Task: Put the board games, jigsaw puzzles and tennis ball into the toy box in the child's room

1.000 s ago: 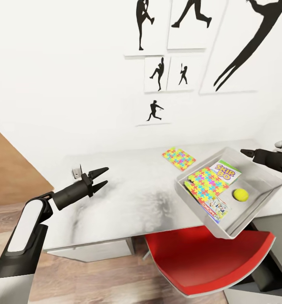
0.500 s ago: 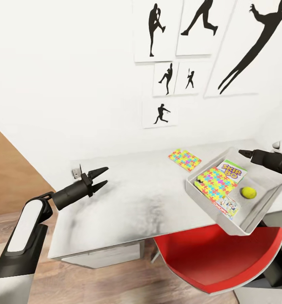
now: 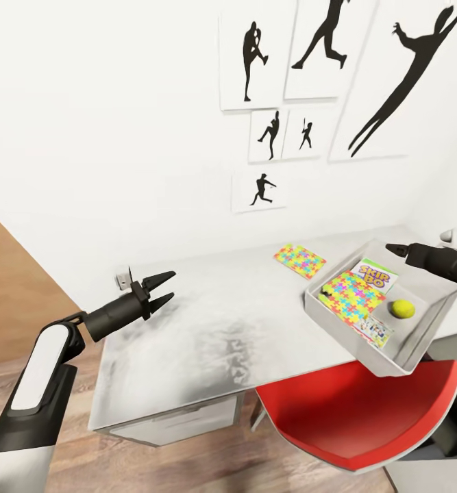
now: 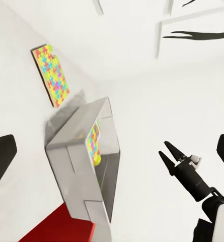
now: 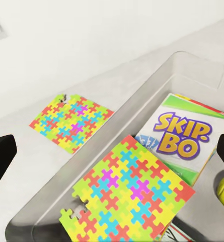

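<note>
Over the near-left part of the table (image 3: 207, 329), the left gripper (image 3: 161, 289) hangs with its two dark pointed fingers spread apart, holding nothing. The tabletop beneath it is pale grey and mottled, smooth and flat. Well to that gripper's right sits the toy box (image 3: 331, 322), a shallow pale grey bin with sloped walls, tilted and jutting past the table's front edge above a glossy red chair seat (image 3: 351, 418). The right gripper (image 3: 397, 249) hovers at the box's far rim; whether its black fingers are apart or together cannot be told. Inside the box lie a thin Skip-Bo box (image 5: 184, 138), a jigsaw puzzle sheet (image 5: 129, 199) overlapping it, another printed game box (image 3: 373, 330) and the small yellow-green tennis ball (image 3: 401, 309). Just beyond the box, flat on the table, lies a second jigsaw puzzle sheet (image 3: 299, 260).
</note>
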